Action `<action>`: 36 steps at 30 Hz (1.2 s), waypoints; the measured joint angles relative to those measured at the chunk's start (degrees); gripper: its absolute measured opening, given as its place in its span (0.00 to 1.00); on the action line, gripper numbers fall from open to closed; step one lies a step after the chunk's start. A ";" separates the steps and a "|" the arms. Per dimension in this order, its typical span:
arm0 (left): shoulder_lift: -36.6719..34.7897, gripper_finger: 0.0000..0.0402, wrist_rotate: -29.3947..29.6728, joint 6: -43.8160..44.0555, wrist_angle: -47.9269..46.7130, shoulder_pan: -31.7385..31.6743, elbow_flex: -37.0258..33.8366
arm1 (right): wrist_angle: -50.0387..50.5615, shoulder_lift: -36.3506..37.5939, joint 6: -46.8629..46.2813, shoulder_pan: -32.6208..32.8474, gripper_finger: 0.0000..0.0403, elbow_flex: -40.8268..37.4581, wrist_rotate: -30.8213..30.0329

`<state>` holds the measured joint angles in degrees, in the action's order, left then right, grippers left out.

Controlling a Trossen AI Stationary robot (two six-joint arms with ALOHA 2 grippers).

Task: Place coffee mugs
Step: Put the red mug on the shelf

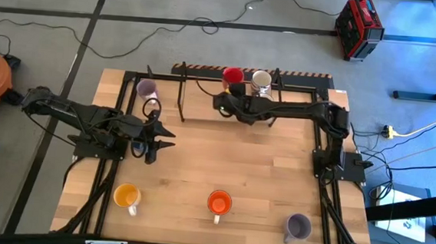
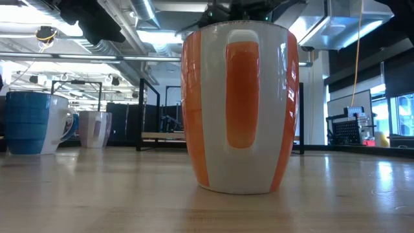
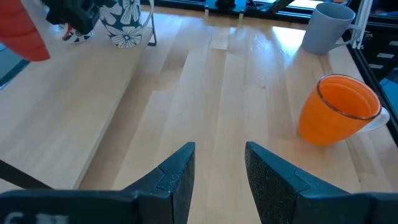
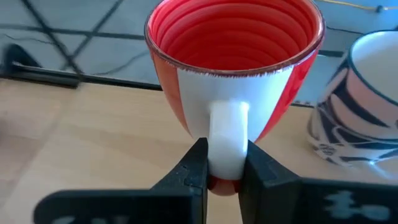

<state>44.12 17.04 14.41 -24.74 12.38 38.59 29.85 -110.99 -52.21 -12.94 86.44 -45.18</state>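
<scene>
Right claw (image 4: pixel 222 167) clamps the red mug (image 4: pixel 235 68) by its handle at the worktop's (image 1: pixel 223 165) far edge.
Left claw (image 3: pixel 219 163) hangs apart and empty, orange mug (image 3: pixel 339 111) nearby.

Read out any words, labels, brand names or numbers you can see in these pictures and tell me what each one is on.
None can be read.
Right gripper's near face, right wrist view: pale marks, too blurred to read.
Left gripper's near face, left wrist view: pale marks, cut off and unreadable.
Red mug, orange mug, blue mug: stripes only, no text.
Mug with flowers: pattern only, no text.
</scene>
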 joint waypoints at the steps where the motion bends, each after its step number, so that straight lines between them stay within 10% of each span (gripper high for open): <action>1: 0.00 0.34 0.00 0.00 -0.02 0.02 0.00 | 0.97 -0.01 -0.06 -0.44 0.08 -0.01 0.55; 36: 0.00 0.34 0.48 0.00 1.36 0.00 0.00 | 5.03 -2.39 6.55 -3.72 0.10 -0.03 5.69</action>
<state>44.12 17.52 14.41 -23.38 12.38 38.59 34.89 -113.38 -45.66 -16.67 86.41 -39.48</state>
